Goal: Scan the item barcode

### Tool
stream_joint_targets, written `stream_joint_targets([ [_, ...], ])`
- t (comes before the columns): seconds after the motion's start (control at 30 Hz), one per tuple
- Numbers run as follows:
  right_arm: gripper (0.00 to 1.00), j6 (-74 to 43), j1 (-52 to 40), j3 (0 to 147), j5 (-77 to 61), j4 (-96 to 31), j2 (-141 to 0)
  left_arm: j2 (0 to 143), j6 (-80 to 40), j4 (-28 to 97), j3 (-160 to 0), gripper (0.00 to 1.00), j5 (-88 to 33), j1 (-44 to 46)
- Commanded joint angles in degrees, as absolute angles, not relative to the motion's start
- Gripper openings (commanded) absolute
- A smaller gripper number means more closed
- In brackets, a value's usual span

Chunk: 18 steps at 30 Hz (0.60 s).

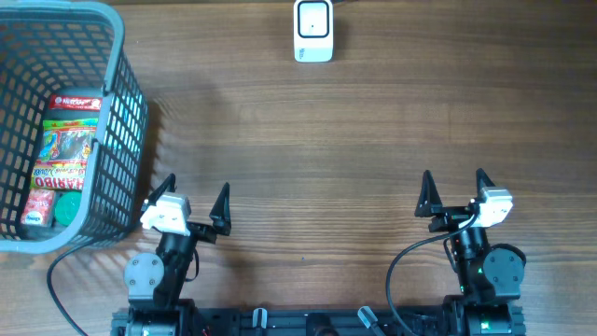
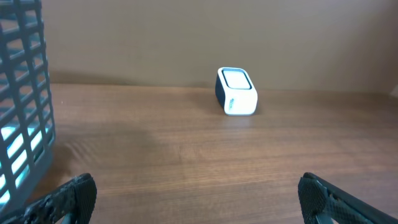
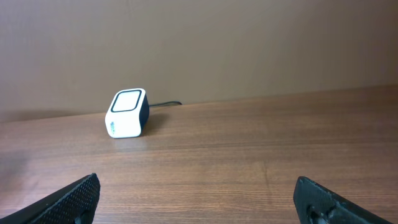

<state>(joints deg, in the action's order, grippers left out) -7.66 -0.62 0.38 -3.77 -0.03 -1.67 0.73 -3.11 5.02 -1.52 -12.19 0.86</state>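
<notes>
The barcode scanner (image 1: 313,30) sat at the tabletop's (image 1: 317,140) far edge, about midway along it, its cable (image 3: 165,104) trailing off behind. Over in the far-left corner stood the basket (image 1: 126,103), running down along the left edge. In it lay a Haribo packet (image 1: 70,149), and at the basket's near end a round-lidded tub (image 1: 67,207) sat beside a smaller packet (image 1: 37,213). By the near edge, the left gripper (image 1: 196,184) stood just right of the basket, and the right gripper (image 1: 453,175) stood well apart to its right.

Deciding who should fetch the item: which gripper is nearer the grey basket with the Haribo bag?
Left. The left gripper hovers right beside the basket, just off its near corner wall, fingers open. The right gripper is far off to the other side, also open.
</notes>
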Motion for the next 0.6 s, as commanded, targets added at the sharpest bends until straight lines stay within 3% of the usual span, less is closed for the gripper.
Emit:
stream_joint_targets([
  [0.0,1.0,-7.6,-0.8,0.3,-2.83,0.1,-2.07,0.82,-3.97,8.03,-6.79,1.0,-13.69,1.08],
  [0.27,1.0,-7.57,-0.8,0.3,-2.83,0.08,-2.07,3.18,-8.05,14.98,-15.86,1.0,-18.13,1.08],
  [0.57,1.0,-7.6,-0.8,0.3,-2.83,0.1,-2.07,27.22,-7.97,27.81,-42.09,1.0,-18.46,1.08],
])
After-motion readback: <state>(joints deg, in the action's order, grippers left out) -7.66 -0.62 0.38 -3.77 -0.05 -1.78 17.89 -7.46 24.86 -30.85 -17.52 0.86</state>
